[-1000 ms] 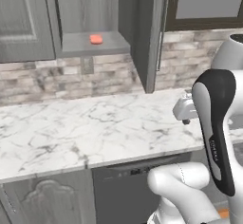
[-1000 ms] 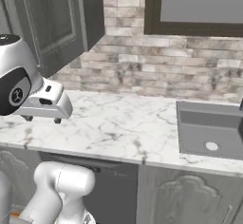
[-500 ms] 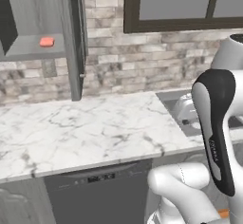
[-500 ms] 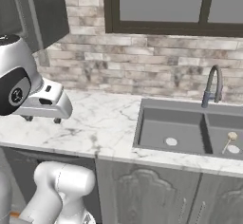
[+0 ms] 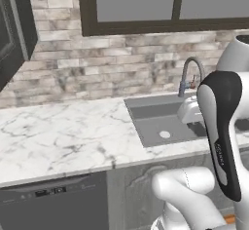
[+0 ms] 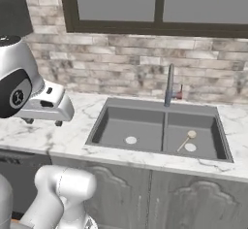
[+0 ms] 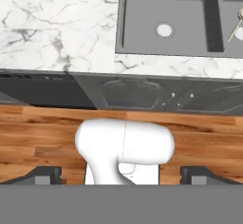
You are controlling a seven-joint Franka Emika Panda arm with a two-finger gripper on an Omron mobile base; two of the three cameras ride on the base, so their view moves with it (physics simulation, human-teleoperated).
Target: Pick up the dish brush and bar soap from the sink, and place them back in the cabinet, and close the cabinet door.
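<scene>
The dark double sink (image 6: 160,133) sat sunk in the marble counter (image 5: 58,136), its faucet (image 6: 169,85) rising at twelve o'clock from the divider. The dish brush (image 6: 186,139) lay in the right-hand basin, its handle slanted toward seven o'clock from the pale head, just beside the drain (image 6: 190,147). The gripper (image 7: 121,175) hung off the counter's front over the wooden floor (image 7: 42,133), jaws spread wide and holding nothing.

The gripper (image 7: 121,173) points straight down, its two dark fingertips (image 7: 45,174) spread wide apart with nothing between them. Above it the white arm is folded, the dark-jointed forearm standing upright and the hand (image 6: 46,107) held level out in front.
</scene>
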